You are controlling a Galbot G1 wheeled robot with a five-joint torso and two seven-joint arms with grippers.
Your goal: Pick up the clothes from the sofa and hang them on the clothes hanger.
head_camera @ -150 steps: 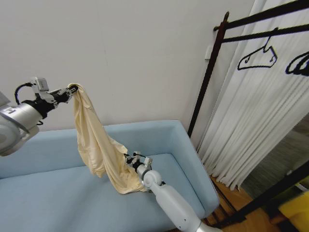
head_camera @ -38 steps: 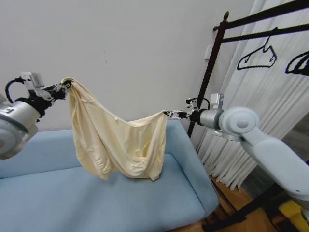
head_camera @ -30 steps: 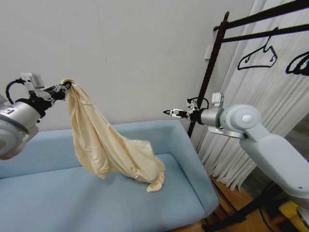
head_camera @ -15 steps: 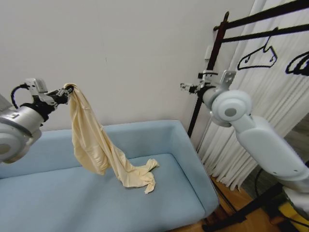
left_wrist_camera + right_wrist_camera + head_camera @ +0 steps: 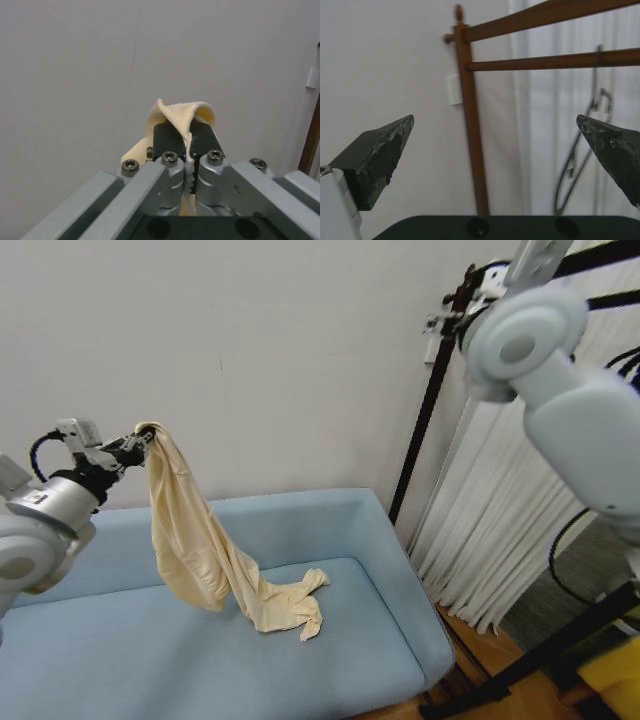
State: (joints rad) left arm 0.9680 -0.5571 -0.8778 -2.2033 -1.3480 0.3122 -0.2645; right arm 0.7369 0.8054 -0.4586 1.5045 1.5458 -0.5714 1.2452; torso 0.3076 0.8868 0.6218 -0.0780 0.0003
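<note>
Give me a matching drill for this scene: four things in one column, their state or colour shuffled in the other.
1 left pincer
2 right pincer
3 cream garment
4 sofa

A light blue
B open, up by the rack post
C shut on the garment
D hanging, lower end on the seat

Pairs: 1-C, 2-B, 3-D, 4-A
</note>
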